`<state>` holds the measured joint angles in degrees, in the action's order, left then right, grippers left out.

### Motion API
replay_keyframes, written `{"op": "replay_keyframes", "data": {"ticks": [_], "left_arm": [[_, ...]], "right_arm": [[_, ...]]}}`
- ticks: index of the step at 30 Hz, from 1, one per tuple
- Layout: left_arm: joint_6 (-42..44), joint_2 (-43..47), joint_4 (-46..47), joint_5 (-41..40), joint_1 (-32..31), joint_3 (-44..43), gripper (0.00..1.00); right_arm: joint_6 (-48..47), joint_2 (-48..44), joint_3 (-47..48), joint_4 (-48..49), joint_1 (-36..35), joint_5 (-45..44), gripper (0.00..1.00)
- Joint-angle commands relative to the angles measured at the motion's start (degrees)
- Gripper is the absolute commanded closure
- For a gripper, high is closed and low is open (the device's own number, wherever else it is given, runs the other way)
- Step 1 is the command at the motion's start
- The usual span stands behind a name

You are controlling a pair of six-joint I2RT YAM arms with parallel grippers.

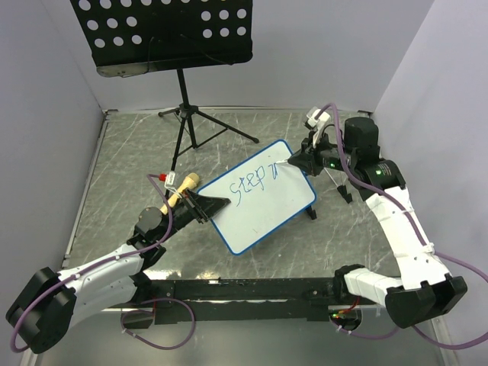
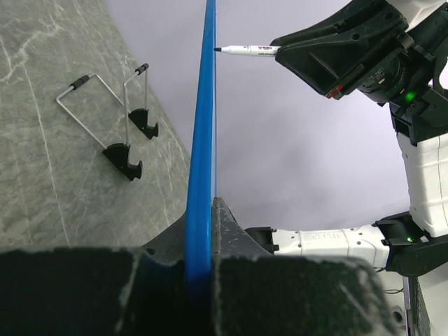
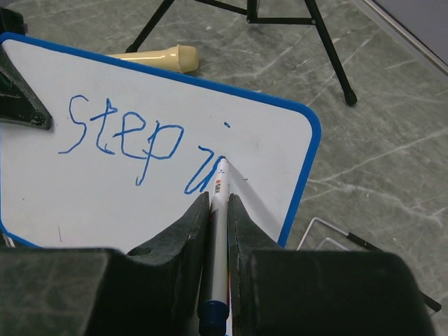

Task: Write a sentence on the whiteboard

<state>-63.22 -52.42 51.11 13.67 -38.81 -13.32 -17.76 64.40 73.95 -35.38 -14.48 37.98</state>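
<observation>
The whiteboard (image 1: 263, 217), white with a blue frame, is held tilted in the air above the middle of the table. My left gripper (image 1: 207, 206) is shut on its left edge; in the left wrist view the blue frame (image 2: 203, 140) runs up from between the jaws (image 2: 203, 210). My right gripper (image 1: 299, 162) is shut on a white marker (image 3: 220, 192) with its blue end towards the camera. The marker's tip touches the board (image 3: 84, 203) at the end of the blue writing. The sentence (image 3: 126, 136) reads "step" followed by an "i" and a partial stroke. The marker (image 2: 245, 50) shows from the side, tip at the board.
A black perforated music stand (image 1: 164, 34) on a tripod (image 1: 191, 126) stands at the back. A cream handled tool (image 1: 183, 187) lies behind the left gripper. A wire stand with black feet (image 2: 112, 133) sits behind the board's right end. Walls close in left and right.
</observation>
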Motion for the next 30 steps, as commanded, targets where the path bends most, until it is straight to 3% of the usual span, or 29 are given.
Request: {"op": "replay_keyframes", "data": {"ticks": [1,19,30], "left_arm": [[-1.9,2.8,10.2,1.2,0.0,-0.9,0.99],[-2.0,2.4,11.0,1.4,0.1,-0.4,0.99],[-2.2,2.4,11.0,1.6,0.1,-0.4,0.99]], "right_arm": [[0.3,-0.1,1.5,2.4,0.1,-3.9,1.0],[-2.5,-7.4,-7.3,-2.5,0.4,-3.0,1.0],[-0.3,-3.1,-0.8,0.1,0.5,-1.3,1.0]]}}
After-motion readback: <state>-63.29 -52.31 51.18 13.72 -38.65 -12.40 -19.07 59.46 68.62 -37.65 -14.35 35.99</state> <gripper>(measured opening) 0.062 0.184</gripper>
